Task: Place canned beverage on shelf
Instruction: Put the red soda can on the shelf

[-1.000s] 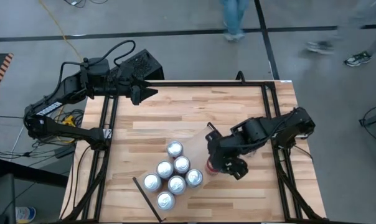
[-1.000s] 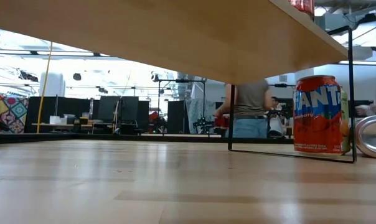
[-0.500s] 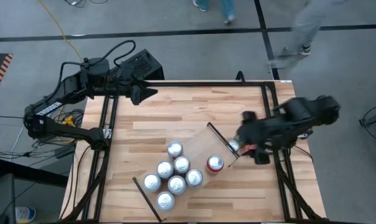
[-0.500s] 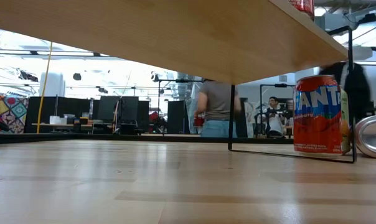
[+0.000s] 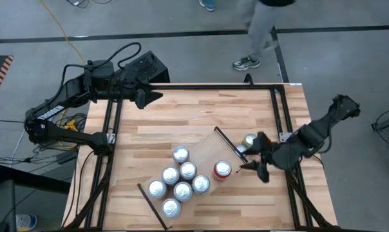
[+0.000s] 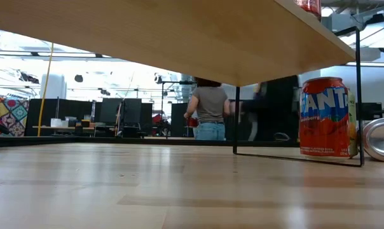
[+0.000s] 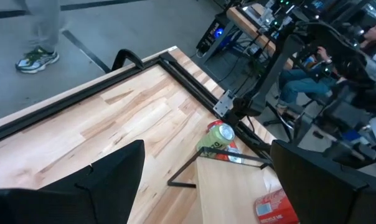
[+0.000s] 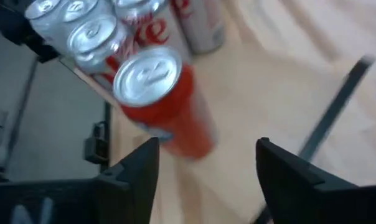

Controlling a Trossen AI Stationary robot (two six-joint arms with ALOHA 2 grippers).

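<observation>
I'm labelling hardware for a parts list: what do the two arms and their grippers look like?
Both arms are dark, near-black jointed links. The left arm has looping black cables and a white-lettered strip on its lower link. The left gripper ends in two flat black fingers; the right gripper likewise.

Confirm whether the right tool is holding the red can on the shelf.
No. In the high view the right tool is beside the shelf, clear of the red can, gripping nothing.

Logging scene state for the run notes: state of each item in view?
shelf: raised on black legs, holds seven silver-topped cans.
red can: upright, at the shelf's edge, untouched.
lying can: on its side on the table, beside the shelf.
right end effector: open, empty, near the lying can.
left end effector: open, empty, parked at the table's far edge.
</observation>
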